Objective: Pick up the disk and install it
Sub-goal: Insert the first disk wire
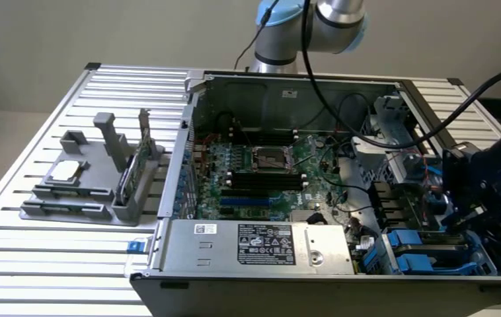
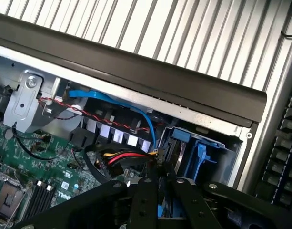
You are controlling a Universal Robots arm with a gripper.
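My gripper hangs over the open computer case's drive cage at the exterior view's right. In the wrist view its black fingers run together to a point, nearly shut, most likely with something thin between them. Just past the tips, blue plastic carrier parts stand in the drive cage. The same blue carriers sit low in the case's near right corner. The disk's silver-grey body and white label are hidden, so I cannot tell whether it sits in a carrier.
A red, yellow and black cable bundle and a blue cable lie close to the fingertips. The motherboard and the power supply fill the case. A grey fixture at the left holds a silver chip and a green card.
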